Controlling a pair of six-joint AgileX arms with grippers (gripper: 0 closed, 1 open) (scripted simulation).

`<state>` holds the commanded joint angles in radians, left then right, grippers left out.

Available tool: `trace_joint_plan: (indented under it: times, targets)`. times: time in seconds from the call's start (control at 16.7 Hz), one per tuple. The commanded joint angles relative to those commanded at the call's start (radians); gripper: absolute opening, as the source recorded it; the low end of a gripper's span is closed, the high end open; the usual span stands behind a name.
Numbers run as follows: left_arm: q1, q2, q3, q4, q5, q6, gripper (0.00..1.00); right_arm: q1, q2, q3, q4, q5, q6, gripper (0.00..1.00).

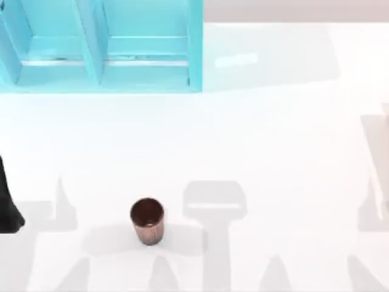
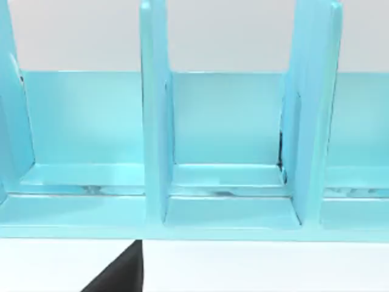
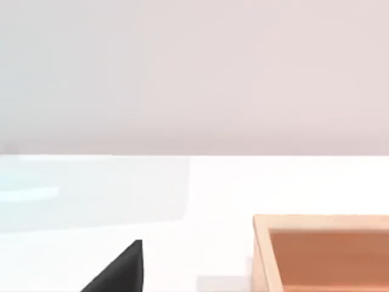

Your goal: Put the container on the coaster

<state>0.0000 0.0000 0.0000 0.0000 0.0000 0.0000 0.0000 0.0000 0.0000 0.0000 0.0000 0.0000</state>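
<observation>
From above, the container [image 1: 147,220] stands upright on the white surface [image 1: 255,140], near the front edge, left of centre; the left arm [image 1: 8,204] sits at the left edge. Left wrist view faces a turquoise rack [image 2: 155,121]. Right wrist view catches a wooden tray [image 3: 322,252]. Whether either pincer is open or closed, I cannot tell

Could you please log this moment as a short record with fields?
cup: copper-brown cup upright on the white table, near the front, left of centre
shelf: turquoise shelf with upright dividers at the table's back left
tray: wooden tray seen from the right wrist
left arm: dark part at the table's left edge, apart from the cup
task: cup not yet picked up
</observation>
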Motion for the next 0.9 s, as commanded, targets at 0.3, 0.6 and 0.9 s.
trace_joint_plan:
  times: [0.3,0.6,0.9]
  targets:
    - [-0.042,0.060,0.033,-0.044,0.001,0.040,1.00,0.000,0.000,0.000,0.000,0.000,0.000,1.00]
    - [-0.218,0.366,0.197,-0.239,0.006,0.211,1.00,0.000,0.000,0.000,0.000,0.000,0.000,1.00]
    - [-0.436,0.833,0.455,-0.526,0.009,0.436,1.00,0.000,0.000,0.000,0.000,0.000,0.000,1.00]
